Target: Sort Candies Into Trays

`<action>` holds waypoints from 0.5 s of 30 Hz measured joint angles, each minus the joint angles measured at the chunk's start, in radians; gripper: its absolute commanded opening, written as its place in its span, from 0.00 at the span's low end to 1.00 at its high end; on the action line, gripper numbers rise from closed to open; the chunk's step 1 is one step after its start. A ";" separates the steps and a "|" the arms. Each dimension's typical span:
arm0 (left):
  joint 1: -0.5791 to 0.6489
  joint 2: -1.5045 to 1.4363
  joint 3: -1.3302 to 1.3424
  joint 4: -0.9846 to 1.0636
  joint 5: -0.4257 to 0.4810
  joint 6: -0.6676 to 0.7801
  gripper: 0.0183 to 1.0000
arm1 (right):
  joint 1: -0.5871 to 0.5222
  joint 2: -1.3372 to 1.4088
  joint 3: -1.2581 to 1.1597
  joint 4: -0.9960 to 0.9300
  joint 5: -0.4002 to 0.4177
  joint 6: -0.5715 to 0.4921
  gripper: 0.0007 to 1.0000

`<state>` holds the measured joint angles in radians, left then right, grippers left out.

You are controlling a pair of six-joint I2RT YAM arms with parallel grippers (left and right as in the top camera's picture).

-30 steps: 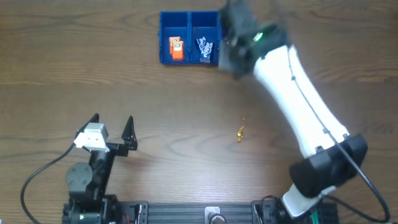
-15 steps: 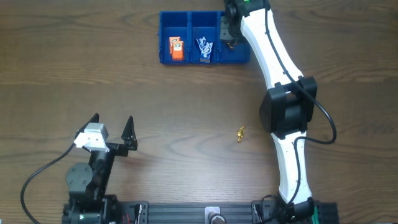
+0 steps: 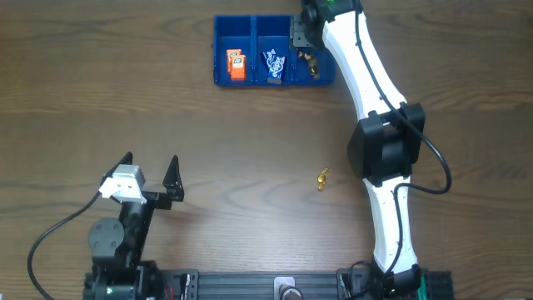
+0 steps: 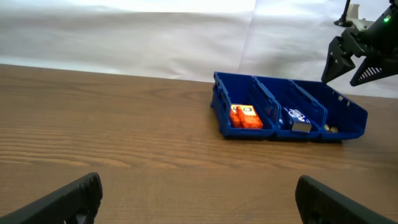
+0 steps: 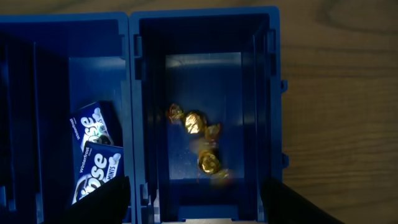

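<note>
Right gripper [image 3: 303, 35] hangs over the right-hand compartment of the blue tray [image 3: 215, 50], at the far end of the surface [image 3: 100, 83]. Its fingers [image 5: 99, 202] are spread apart with nothing between them.

The right wrist view looks straight down into that compartment: two gold candies [image 5: 194, 121] in twisted foil lie on its floor, close together. The lower one looks blurred.

Other compartments:
- middle: blue-and-white boxes [image 3: 273, 65], two of them overlapping in the right wrist view [image 5: 93, 149]
- left: orange boxes [image 3: 236, 65], standing side by side in the left wrist view [image 4: 245, 117]

One loose gold candy [image 3: 323, 178] lies on the bare wood well apart from the tray, just left of the right arm's elbow and nearer the arm bases.

Left gripper [image 3: 150, 158] is raised near its own base on the left side, far from the tray and from the loose candy. Its fingers [image 4: 68, 199] are wide open and empty.

The left wrist view faces the tray [image 4: 348, 118] across open wood and catches the right gripper [image 4: 354, 59] raised above the tray's right end — not touching the rim.
</note>
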<state>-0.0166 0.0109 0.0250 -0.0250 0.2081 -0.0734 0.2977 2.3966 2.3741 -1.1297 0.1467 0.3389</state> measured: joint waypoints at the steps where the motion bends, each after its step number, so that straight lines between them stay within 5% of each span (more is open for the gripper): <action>1: 0.000 0.000 0.000 0.000 0.000 0.000 1.00 | 0.000 -0.002 0.000 -0.009 0.000 0.000 0.71; 7: 0.000 0.000 0.000 0.000 0.000 0.000 1.00 | 0.003 -0.105 -0.077 -0.070 0.001 -0.004 0.77; 15: 0.000 0.000 0.000 0.000 0.000 0.000 1.00 | 0.057 -0.696 -0.769 0.151 -0.008 0.018 0.79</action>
<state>-0.0166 0.0109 0.0250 -0.0254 0.2081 -0.0734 0.3550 1.7008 1.6051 -0.9791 0.1387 0.3569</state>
